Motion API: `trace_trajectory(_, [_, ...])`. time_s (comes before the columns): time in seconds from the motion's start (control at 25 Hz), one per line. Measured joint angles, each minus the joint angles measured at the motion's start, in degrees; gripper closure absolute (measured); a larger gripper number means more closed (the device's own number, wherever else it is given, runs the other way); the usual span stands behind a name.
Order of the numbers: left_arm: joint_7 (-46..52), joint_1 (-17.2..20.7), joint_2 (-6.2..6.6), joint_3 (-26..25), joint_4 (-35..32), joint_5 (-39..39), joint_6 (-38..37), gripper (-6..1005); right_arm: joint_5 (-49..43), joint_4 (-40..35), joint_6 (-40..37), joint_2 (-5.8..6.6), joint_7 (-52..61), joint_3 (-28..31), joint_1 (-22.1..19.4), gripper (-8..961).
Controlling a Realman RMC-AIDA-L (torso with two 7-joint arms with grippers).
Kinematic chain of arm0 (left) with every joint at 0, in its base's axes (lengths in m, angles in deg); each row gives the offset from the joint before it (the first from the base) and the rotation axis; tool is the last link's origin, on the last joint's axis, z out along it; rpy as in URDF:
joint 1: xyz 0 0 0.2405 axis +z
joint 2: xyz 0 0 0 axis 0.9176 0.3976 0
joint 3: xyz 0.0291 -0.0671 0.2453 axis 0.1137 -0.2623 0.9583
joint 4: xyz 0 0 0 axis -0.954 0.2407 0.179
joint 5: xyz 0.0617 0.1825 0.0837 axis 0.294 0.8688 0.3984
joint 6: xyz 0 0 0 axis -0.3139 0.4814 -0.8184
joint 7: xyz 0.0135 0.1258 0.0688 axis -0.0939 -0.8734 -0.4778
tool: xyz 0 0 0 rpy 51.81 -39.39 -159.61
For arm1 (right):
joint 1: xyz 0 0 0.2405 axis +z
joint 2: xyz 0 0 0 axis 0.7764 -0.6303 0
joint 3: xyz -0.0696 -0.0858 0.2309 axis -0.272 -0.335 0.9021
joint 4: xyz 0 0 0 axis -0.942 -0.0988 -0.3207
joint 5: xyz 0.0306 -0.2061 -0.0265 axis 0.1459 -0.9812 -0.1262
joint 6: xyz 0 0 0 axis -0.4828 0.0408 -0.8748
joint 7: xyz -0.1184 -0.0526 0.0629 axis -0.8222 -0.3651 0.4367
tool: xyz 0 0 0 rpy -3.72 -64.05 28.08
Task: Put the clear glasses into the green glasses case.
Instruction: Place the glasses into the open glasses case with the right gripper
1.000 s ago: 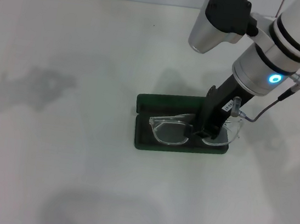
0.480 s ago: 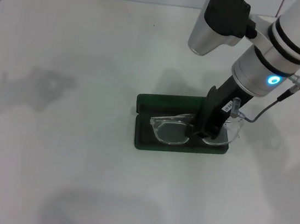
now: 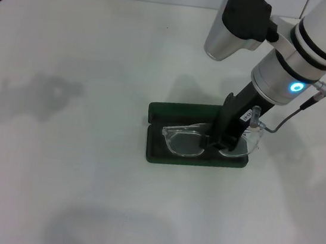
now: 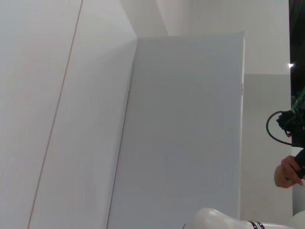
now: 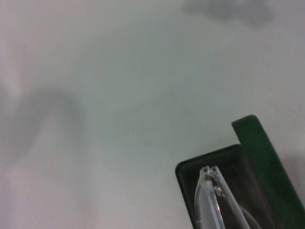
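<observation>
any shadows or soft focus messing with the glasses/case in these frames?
Head view: soft grey shadows blotch the table at its left and near edge; the clear glasses read faintly against the green glasses case, with the right gripper covering their middle. Right wrist view: the glasses' end and the case are soft, with a diffuse shadow beside them.

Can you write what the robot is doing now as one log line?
right gripper on clear glasses | glasses in open green glasses case | left arm parked
</observation>
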Motion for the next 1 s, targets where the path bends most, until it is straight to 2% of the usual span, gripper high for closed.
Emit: trace_trajectory(1.0, [-0.09,0.44,-0.16,-0.14,0.00,0.14,0.01,896,1.92,0.96,0.59,0.00,-0.72,0.12,-0.15,831])
